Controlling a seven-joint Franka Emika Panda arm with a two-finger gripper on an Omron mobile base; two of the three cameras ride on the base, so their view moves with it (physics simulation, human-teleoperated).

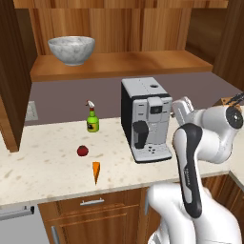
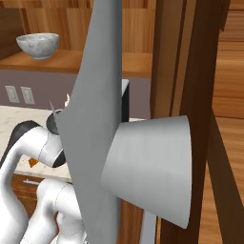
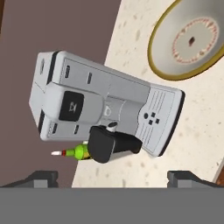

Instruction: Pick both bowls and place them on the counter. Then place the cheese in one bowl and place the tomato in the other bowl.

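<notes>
While the tan bowl sits on the table, the marbled bowl remains shelved upper left, cheese and tomato unbowled, hand released.

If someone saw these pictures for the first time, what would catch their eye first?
Probably the coffee machine standing mid-counter, with the marbled bowl up on the wooden shelf. Next, the tomato and cheese lying on the stone left of the machine.

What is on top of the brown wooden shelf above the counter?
A deep grey-white marbled bowl stands upright on the brown wooden shelf, toward its left end. The bowl's inside cannot be seen from these angles, and the shelf's far right is cut off by the cabinet side.
</notes>
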